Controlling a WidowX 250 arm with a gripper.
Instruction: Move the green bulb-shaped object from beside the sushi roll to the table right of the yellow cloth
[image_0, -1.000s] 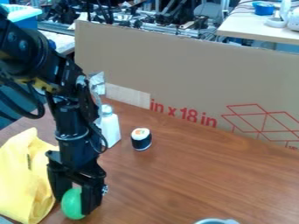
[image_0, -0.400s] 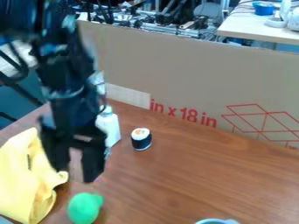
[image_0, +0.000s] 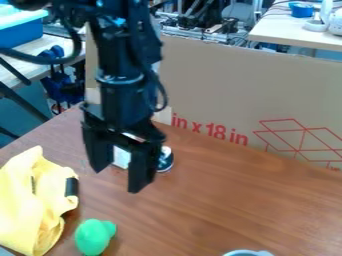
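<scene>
- Lying on the table (image_0: 214, 205) nearer the camera than the jaws, well apart from them, is a green toy (image_0: 92, 239), rounded, with a small knob at one end.
- It looks light and fairly firm, perhaps smooth enough to slip or roll if pinched off-centre; it seems unlikely to break. The best hold is probably across the middle of the fat body, one finger on each side, rather than on the knob.
- The black gripper (image_0: 119, 179) stands open, fingers spread, with nothing held between them.
- Left of the jaws in the view, a yellow cloth (image_0: 30, 205) sits in soft folds, just beside the toy.
- Behind the jaws, partly hidden, are a white object (image_0: 121, 157) and a sushi roll (image_0: 165, 160).
- Farther out, a cardboard sheet (image_0: 234, 85) stands upright beyond the jaws.
</scene>
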